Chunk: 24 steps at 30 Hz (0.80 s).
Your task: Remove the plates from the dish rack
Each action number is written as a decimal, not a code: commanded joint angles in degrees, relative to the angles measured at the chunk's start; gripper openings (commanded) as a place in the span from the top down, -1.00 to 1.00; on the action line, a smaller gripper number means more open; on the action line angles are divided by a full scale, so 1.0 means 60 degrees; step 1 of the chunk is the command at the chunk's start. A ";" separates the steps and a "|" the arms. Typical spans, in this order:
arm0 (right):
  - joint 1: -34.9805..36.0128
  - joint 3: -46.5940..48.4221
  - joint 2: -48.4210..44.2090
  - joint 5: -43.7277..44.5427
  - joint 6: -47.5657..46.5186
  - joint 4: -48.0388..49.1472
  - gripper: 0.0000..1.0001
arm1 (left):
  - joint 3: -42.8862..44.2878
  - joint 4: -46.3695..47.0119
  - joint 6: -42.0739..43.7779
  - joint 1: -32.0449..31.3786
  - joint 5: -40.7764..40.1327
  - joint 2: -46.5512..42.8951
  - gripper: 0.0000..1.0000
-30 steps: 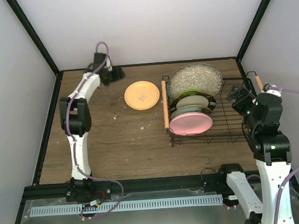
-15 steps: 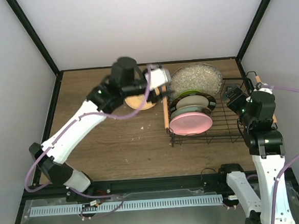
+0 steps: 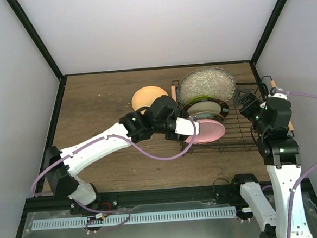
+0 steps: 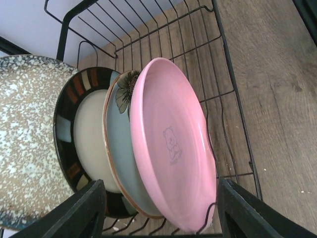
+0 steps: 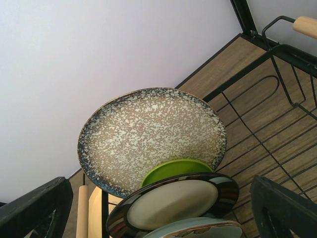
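The left pincer (image 4: 163,213) is open, its two dark fingers (image 4: 84,210) spread wide on either side of the pink plate (image 4: 173,144), whose lower edge sits between them; no contact with the plate shows. The pink plate stands on edge at the front of the row in the dish rack (image 3: 241,129), leaning against the mint plate with a flower (image 4: 116,144) just behind it. Behind that comes the cream plate with a dark brown rim (image 4: 89,134), then the small lime green plate (image 5: 173,171), and the large speckled grey plate (image 5: 148,134) stands at the back, all upright and overlapping. The rack sits on the right part of the wooden desk (image 3: 106,155), with a wooden handle (image 3: 173,90) along its left side. The pale orange plate (image 3: 146,97) lies flat on the desk just left of the rack, partly hidden by the left arm that stretches across to the rack. The right pincer (image 5: 161,213) is also open and holds nothing; it hovers at the right side of the rack, facing the row of plates from in front of the grey one.
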 commanded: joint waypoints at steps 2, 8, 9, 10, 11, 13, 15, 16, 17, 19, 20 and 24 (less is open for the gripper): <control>0.0096 0.0117 -0.0204 0.0175 -0.0152 -0.0004 -1.00 | 0.0420 0.0319 0.0126 -0.0269 -0.0348 0.0607 -0.23; 0.0096 0.0169 -0.0349 0.0335 -0.0324 -0.0134 -1.00 | 0.0426 0.0745 0.0123 -0.0304 -0.0764 0.1207 -0.22; 0.0096 0.0168 -0.0375 0.0366 -0.0339 -0.0147 -1.00 | 0.0454 0.0808 0.0113 -0.0298 -0.0804 0.1325 -0.21; 0.0096 0.0168 -0.0395 0.0383 -0.0354 -0.0163 -1.00 | 0.0485 0.0891 0.0082 -0.0305 -0.0833 0.1407 -0.21; 0.0096 0.0168 -0.0407 0.0387 -0.0365 -0.0176 -1.00 | 0.0506 0.0973 0.0045 -0.0311 -0.0849 0.1494 -0.20; 0.0096 0.0213 -0.0397 0.0409 -0.0423 -0.0230 -1.00 | 0.0548 0.1107 -0.0004 -0.0309 -0.0900 0.1653 -0.18; 0.0095 0.0253 -0.0387 0.0435 -0.0470 -0.0270 -1.00 | 0.0594 0.1207 -0.0046 -0.0299 -0.1018 0.1805 -0.16; 0.0094 0.0287 -0.0386 0.0467 -0.0509 -0.0285 -1.00 | 0.0622 0.1243 -0.0059 -0.0318 -0.1055 0.1903 -0.16; 0.0096 0.0317 -0.0389 0.0482 -0.0545 -0.0279 -1.00 | 0.0659 0.1293 -0.0066 -0.0311 -0.1129 0.2004 -0.16; 0.0096 0.0362 -0.0432 0.0524 -0.0601 -0.0246 -0.99 | 0.0723 0.1363 -0.0073 -0.0306 -0.1202 0.2148 -0.13; 0.0093 0.0372 -0.0454 0.0537 -0.0621 -0.0223 -1.00 | 0.0773 0.1391 -0.0091 -0.0310 -0.1214 0.2193 -0.12; 0.0096 0.0388 -0.0528 0.0643 -0.0692 -0.0249 -1.00 | 0.0917 0.1432 -0.0166 -0.0310 -0.1215 0.2344 -0.04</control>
